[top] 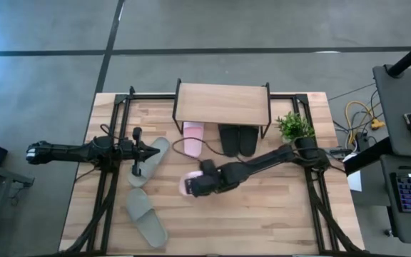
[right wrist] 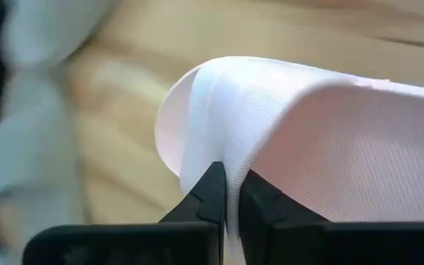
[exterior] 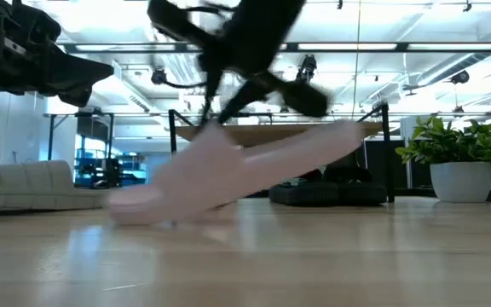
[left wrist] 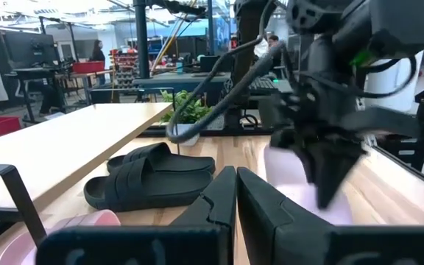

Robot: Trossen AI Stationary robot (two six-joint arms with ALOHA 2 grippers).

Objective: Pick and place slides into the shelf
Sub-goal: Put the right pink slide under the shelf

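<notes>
Wood planking runs under everything, a tabletop (top: 277,207) with a grey concrete floor around it.

My right fingers (right wrist: 213,193) are pinched tight on the edge of the pink slide's strap (right wrist: 308,140), only a thin fold of foam between them. My right gripper (top: 195,185) sits well in front of the shelf (top: 222,103), toward its left end, and the pink slide (exterior: 237,170) hangs tilted from it, one end low at the tabletop, the other raised.

My left fingers (left wrist: 230,202) are pressed together on nothing. My left gripper (top: 138,153) rests off the shelf's front-left corner, above a grey-green slide (top: 150,160); the second grey-green slide (top: 145,217) lies farther out from the shelf, near the table's front edge.

Under the shelf the black pair (top: 237,139) sits right of centre, and the other pink slide (top: 193,135) lies just to its left.

A potted plant (top: 295,128) stands off the shelf's right end.

My worry is the grip: so little strap is caught that the dangling slide could swing, twist or slip free while travelling. Tilted like this, its raised end might strike the plank or a black leg on the way in, or it may nudge the pink slide already lying there.
</notes>
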